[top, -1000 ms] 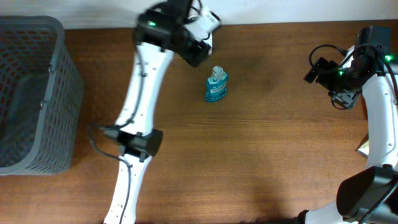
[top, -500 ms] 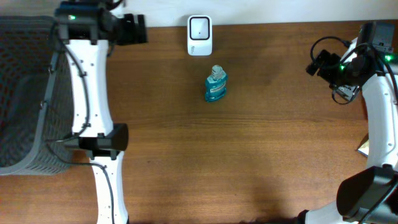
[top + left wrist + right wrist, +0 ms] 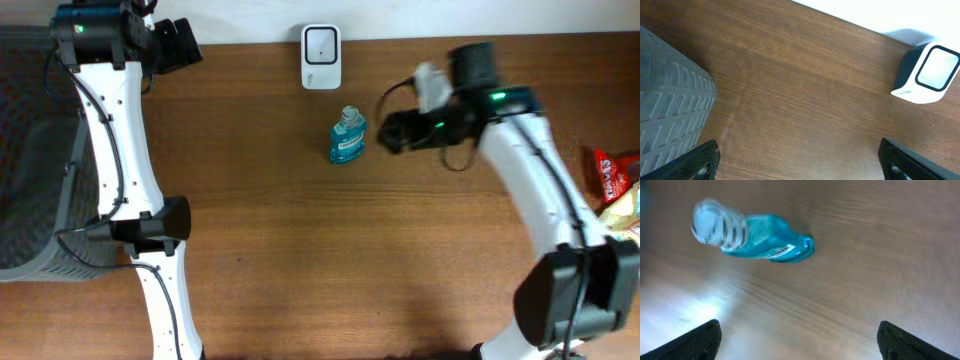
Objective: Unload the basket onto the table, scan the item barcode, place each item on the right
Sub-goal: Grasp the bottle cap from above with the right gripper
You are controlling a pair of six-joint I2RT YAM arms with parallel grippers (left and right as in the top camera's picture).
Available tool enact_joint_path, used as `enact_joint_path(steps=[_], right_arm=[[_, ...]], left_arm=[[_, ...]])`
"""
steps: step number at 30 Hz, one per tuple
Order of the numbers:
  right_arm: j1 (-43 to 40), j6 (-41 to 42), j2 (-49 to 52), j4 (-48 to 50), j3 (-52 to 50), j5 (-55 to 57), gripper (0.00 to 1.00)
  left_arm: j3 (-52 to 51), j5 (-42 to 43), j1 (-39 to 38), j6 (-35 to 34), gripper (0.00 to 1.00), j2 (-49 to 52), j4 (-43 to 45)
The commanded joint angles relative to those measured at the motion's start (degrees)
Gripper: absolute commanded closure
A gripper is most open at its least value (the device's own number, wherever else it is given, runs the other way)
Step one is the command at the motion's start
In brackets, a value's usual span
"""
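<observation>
The teal bottle (image 3: 347, 137) with a clear cap sits on the wooden table (image 3: 330, 260), towards the far side and near the middle. The white barcode scanner (image 3: 321, 43) is just beyond it at the far edge, and the two are apart. The right gripper (image 3: 392, 132) hovers just right of the bottle, jaws spread wide and gripping nothing; its wrist view is blurred. The left gripper (image 3: 188, 45) hangs over the far left corner beside the grey mesh basket (image 3: 25, 215), well apart from the bottle, its jaws also released and empty. Snack packets (image 3: 612, 182) lie at the right edge.
</observation>
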Motion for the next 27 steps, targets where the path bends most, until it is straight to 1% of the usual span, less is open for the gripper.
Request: enact_joint_path(steps=[1,3,7,10,14,18,24,27], right_arm=[[5.7,-4.8,-0.1,3.1,-0.8,12.1,0.01],[8.1,-4.8,-0.1,4.7,-0.8,13.6,0.01],[10.9,-4.4,0.4,8.2,-1.8,12.1,0.01],[13.1,-4.4,0.6,14.2,-5.2,13.0,0.01],[13.9,-3.1,0.6,23.6,-10.4,15.3,0.01],[13.9,-3.9,0.6,29.4,-12.9,16.7,0.01],[13.9,-4.5,2.6,32.5,-13.0,19.4,0.01],[13.9,-4.4,4.2,33.8,-13.0,15.2,0.02]], left_arm=[[-0.3,-0.8,-0.1,-0.8,0.01,-0.7,-0.1],[-0.3,-0.8,-0.1,-0.8,0.01,-0.7,-0.1],[-0.3,-0.8,-0.1,-0.8,0.01,-0.7,-0.1],[-0.3,-0.8,-0.1,-0.8,0.01,-0.7,-0.1],[-0.3,-0.8,-0.2,-0.8,0.01,-0.7,-0.1],[-0.3,-0.8,-0.1,-0.8,0.01,-0.7,-0.1],[-0.3,-0.8,-0.1,-0.8,0.01,-0.7,-0.1],[-0.3,-0.8,-0.1,-0.8,0.01,-0.7,-0.1]])
